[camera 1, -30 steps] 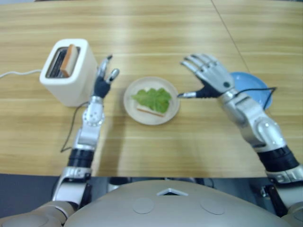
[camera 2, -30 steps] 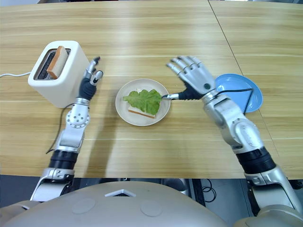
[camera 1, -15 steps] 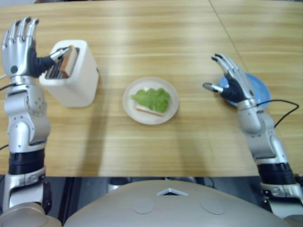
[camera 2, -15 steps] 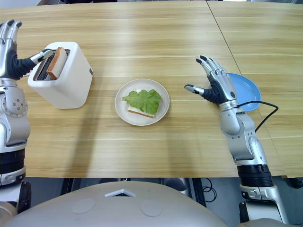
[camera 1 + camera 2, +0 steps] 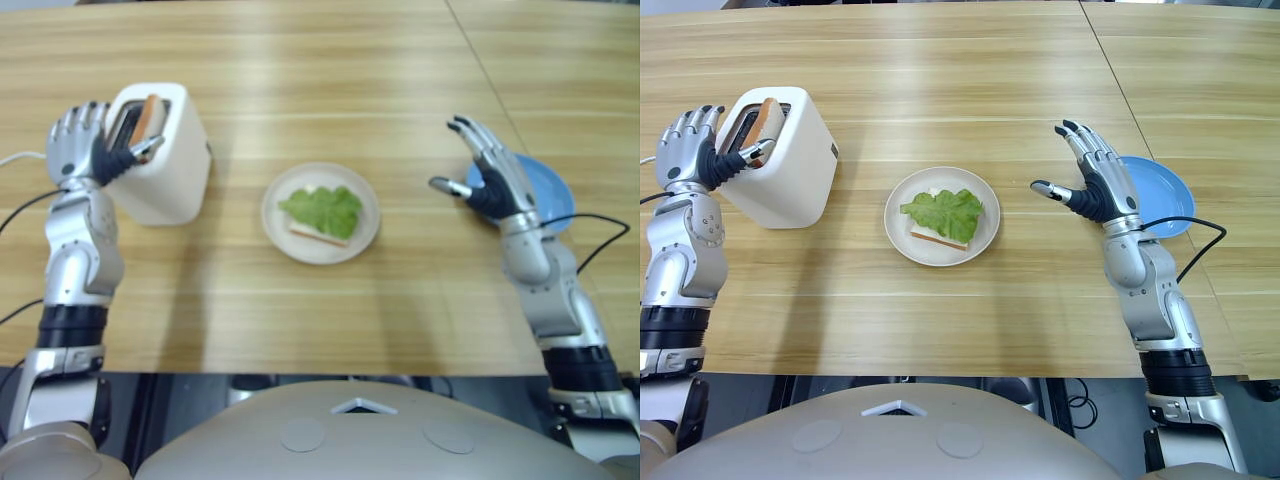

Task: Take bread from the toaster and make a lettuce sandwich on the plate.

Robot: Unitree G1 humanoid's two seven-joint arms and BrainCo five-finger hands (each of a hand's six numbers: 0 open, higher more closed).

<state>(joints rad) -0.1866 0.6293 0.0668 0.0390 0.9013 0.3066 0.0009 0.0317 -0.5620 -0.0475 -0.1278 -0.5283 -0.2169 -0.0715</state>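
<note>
A tan bread slice (image 5: 768,115) stands upright in the white boxy toaster (image 5: 785,180); left hand (image 5: 688,152) beside it, right hand (image 5: 1098,185) across open wooden table (image 5: 940,60), both hands' fingers (image 5: 1081,136) spread.

1. You have one white boxy toaster (image 5: 790,170).
2. You see two tan bread slices: the toaster slice (image 5: 768,112) and the plate slice (image 5: 935,237).
3. You have one green lettuce leaf (image 5: 942,212).
4. You see two round plates: the cream plate (image 5: 905,245) and the blue plate (image 5: 1165,195).

The table (image 5: 1040,60) is viewed from above, close in, by two head-mounted eyes set side by side and tilted forward and down; toaster (image 5: 792,188) and plate (image 5: 896,228) are shared by both.
</note>
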